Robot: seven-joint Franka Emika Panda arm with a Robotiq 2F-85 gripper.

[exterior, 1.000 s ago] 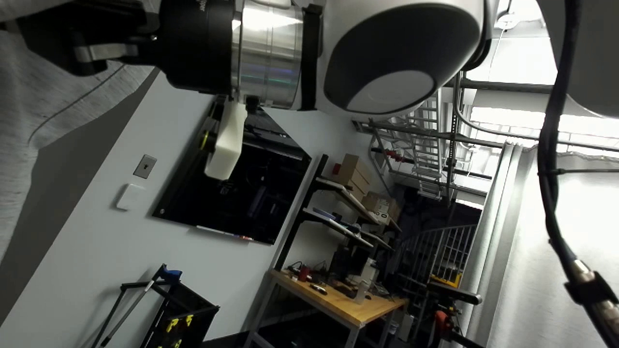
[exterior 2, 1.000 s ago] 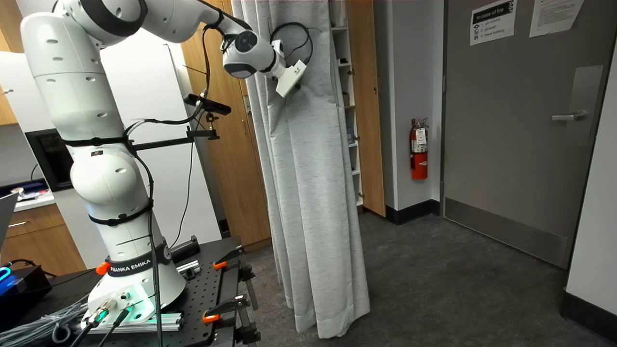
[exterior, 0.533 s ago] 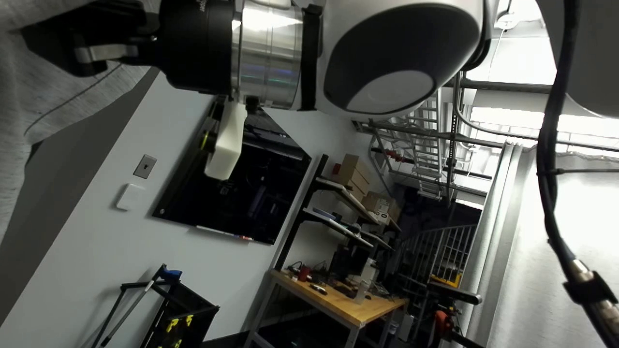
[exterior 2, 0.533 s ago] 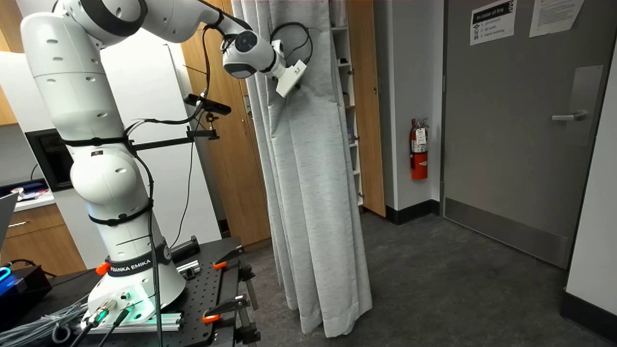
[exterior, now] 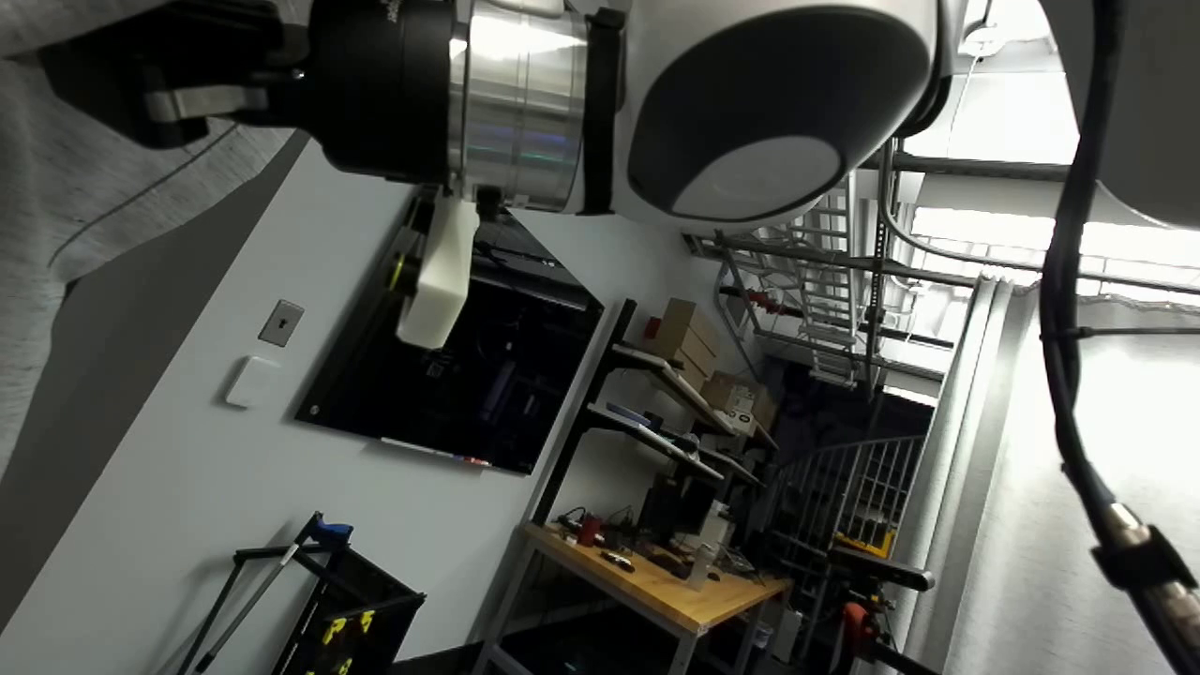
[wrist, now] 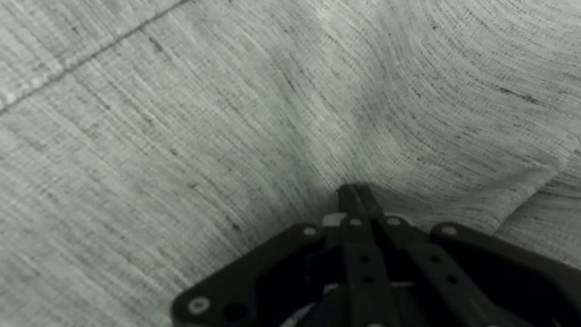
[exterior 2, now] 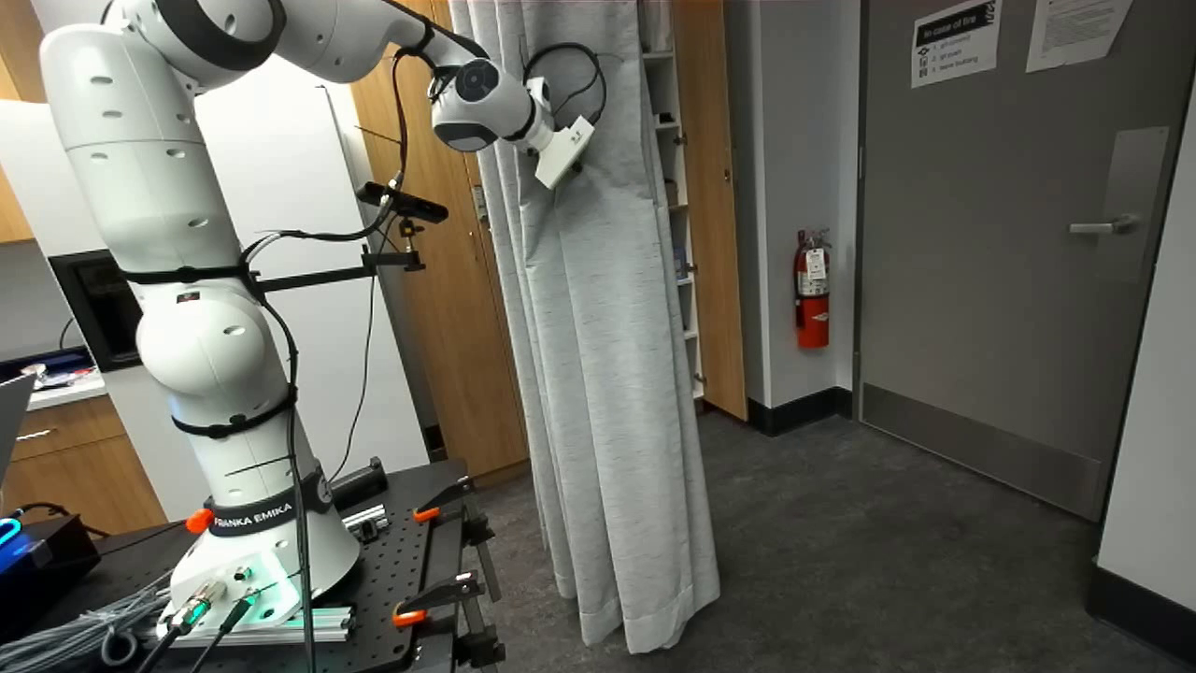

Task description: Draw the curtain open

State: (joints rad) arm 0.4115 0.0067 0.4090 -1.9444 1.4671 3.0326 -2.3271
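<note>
The curtain (exterior 2: 617,327) is a light-grey woven sheet that hangs in long pleats beside the arm, its hem just above the floor. It also shows at the left edge of an exterior view (exterior: 66,187) and fills the wrist view (wrist: 204,136). My gripper (wrist: 356,188) is shut, its black fingertips together against the fabric. Folds run in to the tips, so it looks shut on a pinch of curtain. Its black fingers (exterior: 80,75) press into the cloth in an exterior view. A white plate on the wrist (exterior 2: 565,151) hides the fingers from the opposite side.
A wooden cabinet (exterior 2: 467,308) and open shelves (exterior 2: 680,224) stand behind the curtain. A grey door (exterior 2: 990,234) and a fire extinguisher (exterior 2: 812,290) are to the right. The arm stands on a black bench (exterior 2: 402,561) with clamps. Another pale hanging fabric (exterior: 1050,525) shows elsewhere.
The arm and gripper have not visibly moved. The curtain's lower part has swung slightly, its hem shifting a little to the right and then almost settling.
</note>
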